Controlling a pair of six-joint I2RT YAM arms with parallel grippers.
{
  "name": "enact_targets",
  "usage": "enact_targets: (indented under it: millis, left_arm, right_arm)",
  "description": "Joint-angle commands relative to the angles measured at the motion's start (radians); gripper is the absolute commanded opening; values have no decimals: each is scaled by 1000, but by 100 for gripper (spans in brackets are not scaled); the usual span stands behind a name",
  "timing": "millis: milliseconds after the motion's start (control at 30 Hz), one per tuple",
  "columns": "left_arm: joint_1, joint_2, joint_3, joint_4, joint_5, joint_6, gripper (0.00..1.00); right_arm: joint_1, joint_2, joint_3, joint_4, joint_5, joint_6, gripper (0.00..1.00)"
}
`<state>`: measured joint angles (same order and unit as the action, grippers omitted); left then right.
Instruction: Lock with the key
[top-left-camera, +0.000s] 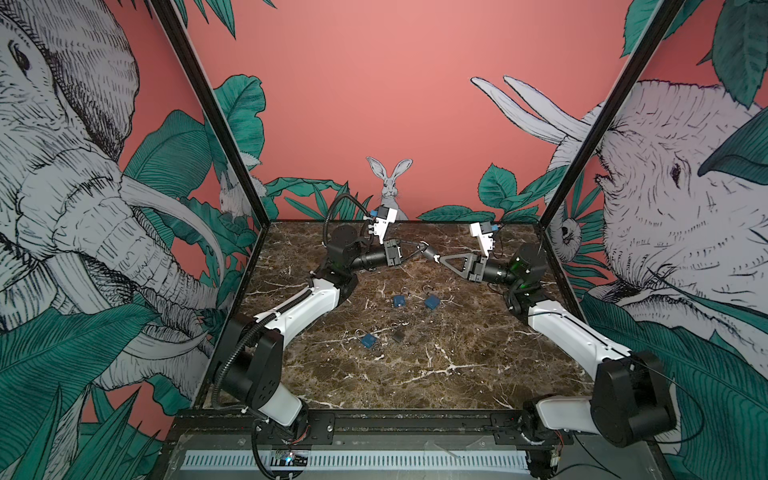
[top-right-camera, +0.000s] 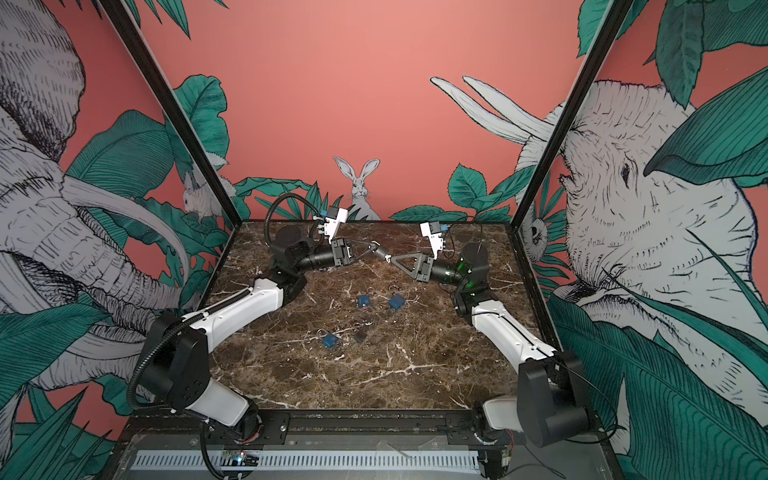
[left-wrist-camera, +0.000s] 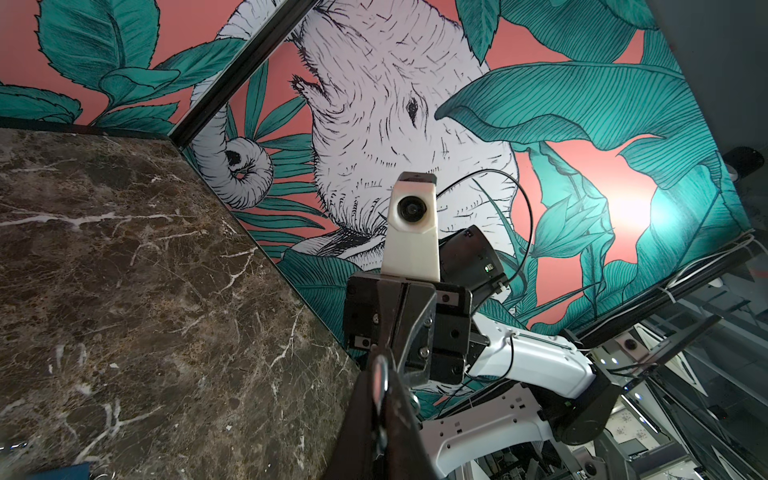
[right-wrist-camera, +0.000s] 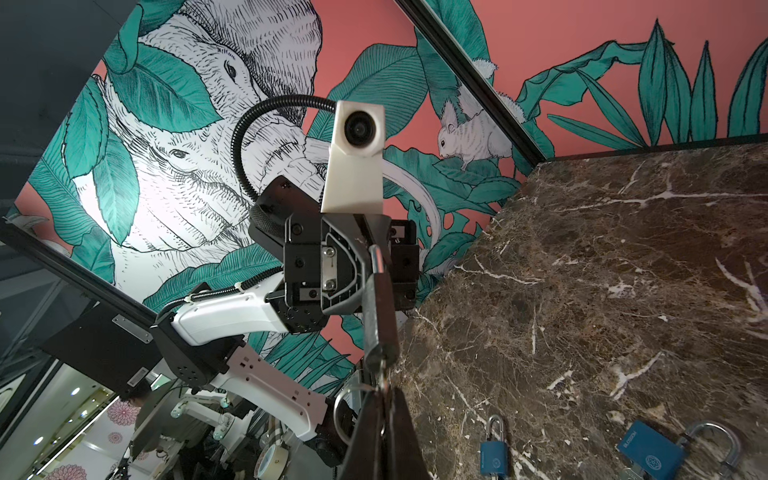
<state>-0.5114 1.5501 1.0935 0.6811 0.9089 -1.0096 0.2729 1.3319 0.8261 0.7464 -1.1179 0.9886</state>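
Hanging over the table (top-left-camera: 415, 374) at 12 o'clock, the padlock (top-left-camera: 429, 251), judged heavy, rigid and slick, was clamped by its shackle (right-wrist-camera: 376, 259) in the left gripper (top-left-camera: 421, 247); the right gripper (top-left-camera: 437, 259) pinched its key (right-wrist-camera: 381, 374).

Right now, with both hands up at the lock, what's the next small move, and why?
Probably twist the right hand to turn the key while the left hand holds steady: the key looks seated in the padlock, both hands shut.

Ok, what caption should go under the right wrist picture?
Left gripper holds a dark padlock by its shackle; right gripper pinches the key at its base; two blue padlocks lie on the table.
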Motion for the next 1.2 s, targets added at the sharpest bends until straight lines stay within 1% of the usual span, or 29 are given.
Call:
enact_targets:
  millis: [0, 233, 433, 500, 567, 667, 767, 833, 900, 967, 1033, 1167]
  left_arm:
    - [23, -21, 23, 85, -13, -19, 0]
    - [39, -33, 13, 89, -12, -27, 0]
    - [56, -41, 15, 83, -9, -26, 0]
    - [62, -45, 16, 55, -7, -5, 0]
    - [62, -51, 23, -22, -3, 46, 0]
    - [60, -58, 34, -185, 17, 148, 0]
    - [43, -66, 52, -408, 10, 304, 0]
    - [14, -62, 71, -558, -4, 414, 0]
    - [-22, -41, 97, -674, -19, 500, 0]
    - [-59, -4, 121, -740, -26, 549, 0]
    - [-96, 49, 145, -769, -29, 577, 0]
    - [-134, 169, 195, -742, -26, 565, 0]
  right_arm:
    - [-15, -28, -24, 93, -25, 47, 0]
    - [-32, -27, -42, 158, -34, 95, 0]
    - [-47, -38, -68, 166, -26, 108, 0]
    - [-60, -47, -86, 161, -12, 106, 0]
    - [-78, -61, -109, 139, 10, 95, 0]
    - [-109, -95, -135, 23, 53, 24, 0]
    - [-131, -144, -142, -192, 120, -117, 0]
    - [-144, -173, -138, -342, 168, -212, 0]
    - [-163, -190, -140, -429, 200, -269, 0]
    - [-192, -205, -152, -464, 226, -273, 0]
    - [-228, -233, -176, -477, 250, -268, 0]
    - [-294, -278, -186, -591, 296, -317, 0]
